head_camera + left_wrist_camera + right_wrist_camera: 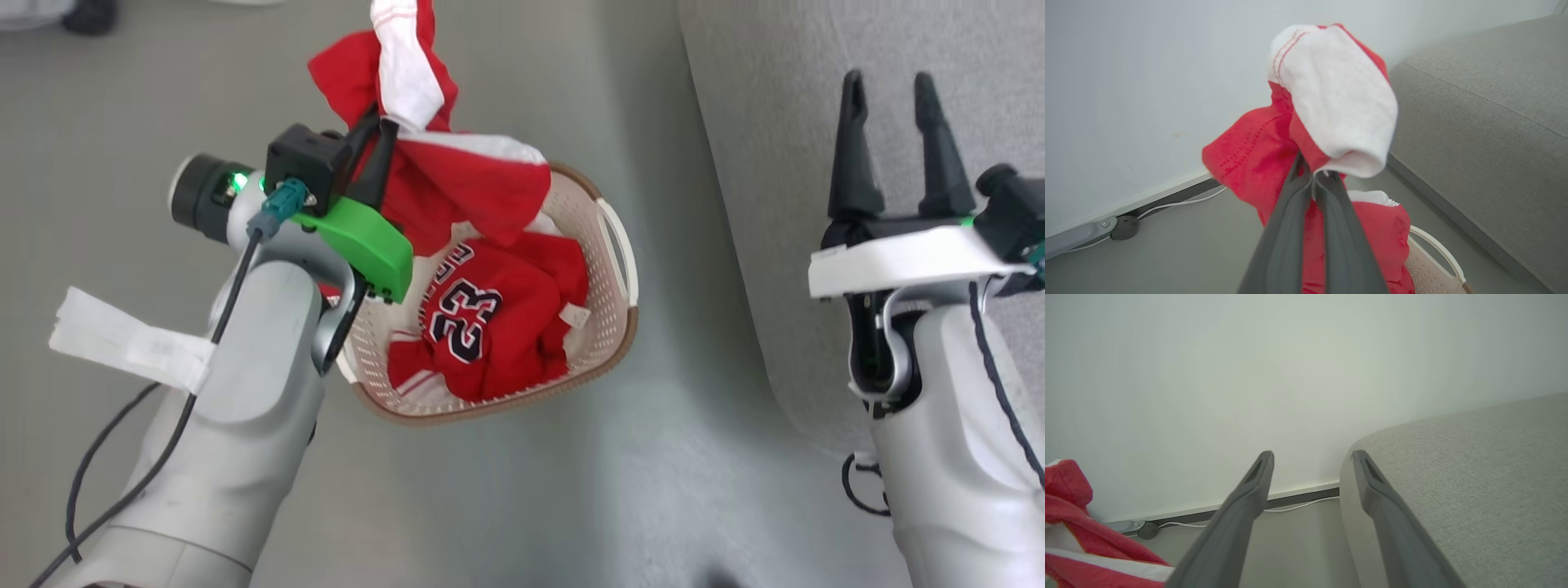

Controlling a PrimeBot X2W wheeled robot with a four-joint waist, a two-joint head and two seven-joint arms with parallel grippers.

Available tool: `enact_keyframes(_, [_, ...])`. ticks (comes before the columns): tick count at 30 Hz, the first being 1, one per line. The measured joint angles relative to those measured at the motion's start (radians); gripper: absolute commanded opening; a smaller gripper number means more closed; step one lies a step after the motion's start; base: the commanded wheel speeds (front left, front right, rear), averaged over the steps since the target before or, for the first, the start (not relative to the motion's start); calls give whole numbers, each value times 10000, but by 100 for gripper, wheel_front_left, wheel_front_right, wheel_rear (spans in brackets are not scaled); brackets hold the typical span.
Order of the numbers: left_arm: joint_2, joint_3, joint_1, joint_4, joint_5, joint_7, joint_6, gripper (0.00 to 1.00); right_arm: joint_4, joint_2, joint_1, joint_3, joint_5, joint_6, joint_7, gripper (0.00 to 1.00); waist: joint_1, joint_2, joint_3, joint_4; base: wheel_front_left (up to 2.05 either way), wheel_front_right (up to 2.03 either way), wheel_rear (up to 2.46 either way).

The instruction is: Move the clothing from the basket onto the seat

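Head view, task midway at best. Holding one red basketball garment with white trim (457, 184) up over the cream perforated plastic laundry basket with brown woven-look rim (627, 343), pinched between the pressed-together dark fingers of the left gripper (1312, 173). Not yet across to the large grey fabric-upholstered sofa seat (816, 122) on the right; none of the clothing seen on the part of the seat in view. Left in the basket: a crumpled red jersey with a black, white-edged 23 (490, 318), plus red-and-white folds beneath, possibly a further piece, impossible to tell. Right gripper (888, 82) spread wide and empty, over the seat edge.

Remaining, by judgement: carry across, release, return for the rest.

Cut off at the top edge: upper end of the held garment. Hidden behind the left forearm: near-left part of the basket. Unclear: lower folds of the held garment touching the far rim or hanging just clear. Buried in cloth in the head view: left fingertips; plain in the left wrist view, closed tight under bunched fabric.
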Motion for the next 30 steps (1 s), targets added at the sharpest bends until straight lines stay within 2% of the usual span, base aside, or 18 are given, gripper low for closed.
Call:
enact_keyframes(17, [-2, -493, 1060, 345, -1093, 50, -13, 0, 1062, -27, 1450, 209, -217, 583, 2, 100, 0, 0, -2423, 756, 0, 0, 0])
enact_keyframes(23, [-2, -736, 1434, 416, -1396, 247, -15, 0, 1643, -19, 1977, 871, -422, 953, 2, 100, 0, 0, -3291, 950, 0, 0, 0])
enact_keyframes(30, [-4, -1191, 1649, 119, -2011, 826, -61, 0, 2318, -17, 2314, 2144, -552, 1289, 4, 100, 0, 0, -4357, 1118, 0, 0, 0])
